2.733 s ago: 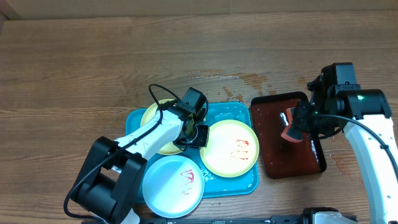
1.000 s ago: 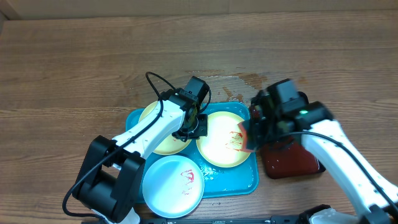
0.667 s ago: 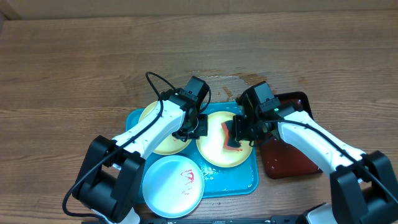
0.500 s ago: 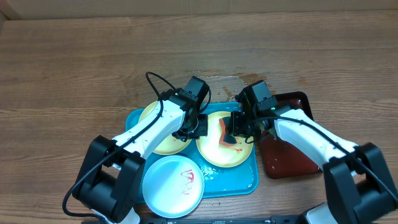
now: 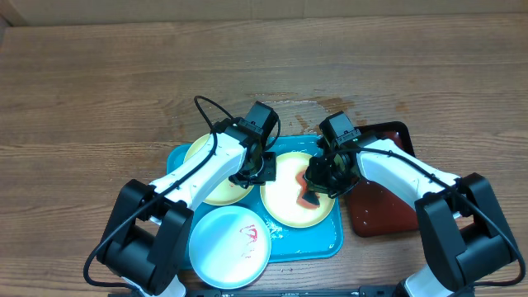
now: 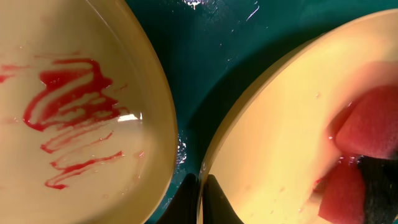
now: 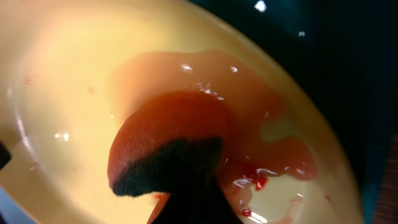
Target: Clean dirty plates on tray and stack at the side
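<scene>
Nearest the robot, a pale plate (image 5: 229, 246) with red smears overhangs the blue tray's (image 5: 328, 241) front corner. Behind it, the right gripper (image 5: 318, 177) clamps a red sponge (image 5: 311, 196) down on the middle plate (image 5: 280, 216). The left gripper (image 5: 262, 175) pinches that plate's rim. A smeared yellow plate (image 5: 206, 158) lies to the left and a brown tray (image 5: 388, 210) to the right. Farther off is a wet patch (image 5: 326, 105).

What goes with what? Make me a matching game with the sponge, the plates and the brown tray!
Things:
1. sponge
2. blue plate
3. brown tray
4. left yellow plate

Places:
A. nearest the robot, hanging over the turquoise tray edge
B. on the table, right of the turquoise tray
C. pressed on the right yellow plate
D. in the turquoise tray's far left corner

Pairs: 1-C, 2-A, 3-B, 4-D
</scene>
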